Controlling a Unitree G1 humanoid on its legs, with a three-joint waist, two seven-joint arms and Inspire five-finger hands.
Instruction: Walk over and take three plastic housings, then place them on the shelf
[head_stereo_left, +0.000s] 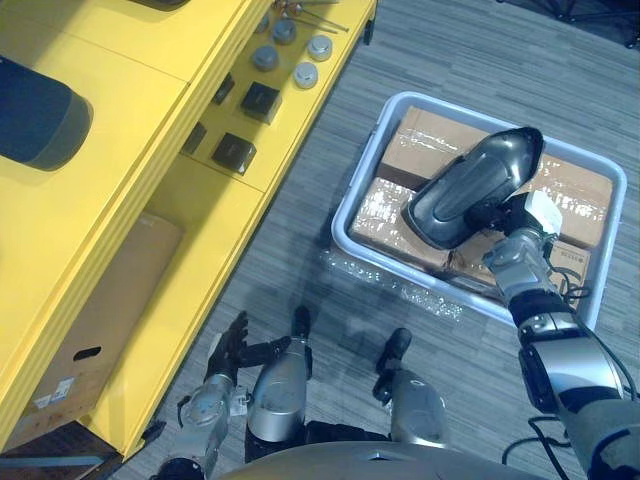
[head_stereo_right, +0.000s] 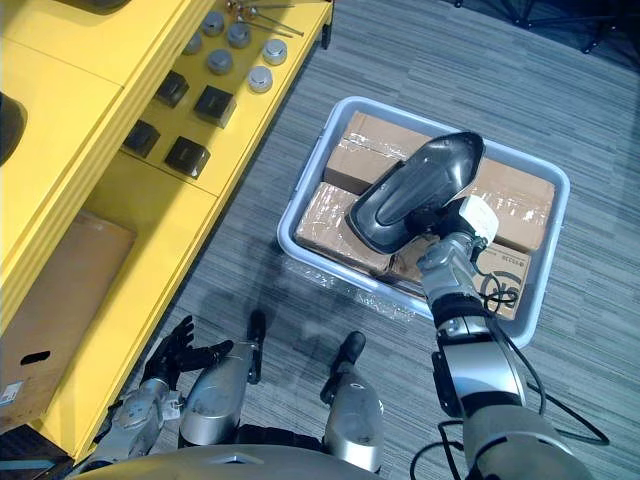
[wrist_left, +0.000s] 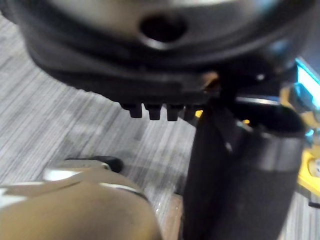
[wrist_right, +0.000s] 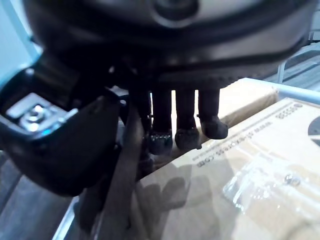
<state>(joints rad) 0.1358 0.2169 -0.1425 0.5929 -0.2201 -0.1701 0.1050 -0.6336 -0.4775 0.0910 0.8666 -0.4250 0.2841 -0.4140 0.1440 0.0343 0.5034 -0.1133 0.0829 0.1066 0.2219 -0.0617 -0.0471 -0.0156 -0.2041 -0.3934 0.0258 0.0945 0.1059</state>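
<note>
A dark grey plastic housing (head_stereo_left: 470, 190), long and shell-shaped, hangs tilted above the grey bin (head_stereo_left: 345, 215). My right hand (head_stereo_left: 518, 228) is shut on its lower right long side. In the right wrist view the fingers (wrist_right: 187, 132) curl over the housing's thin dark wall (wrist_right: 125, 170). Another dark housing (head_stereo_left: 35, 120) lies on the top of the yellow shelf (head_stereo_left: 150, 130) at the far left. My left hand (head_stereo_left: 225, 355) hangs low beside the shelf's front, fingers spread and holding nothing.
The bin holds several film-wrapped cardboard boxes (head_stereo_left: 425, 135). On the shelf's lower level lie black square blocks (head_stereo_left: 233, 152) and round grey metal parts (head_stereo_left: 305, 74). A large cardboard box (head_stereo_left: 100, 310) sits on the same level. Grey carpet lies between shelf and bin.
</note>
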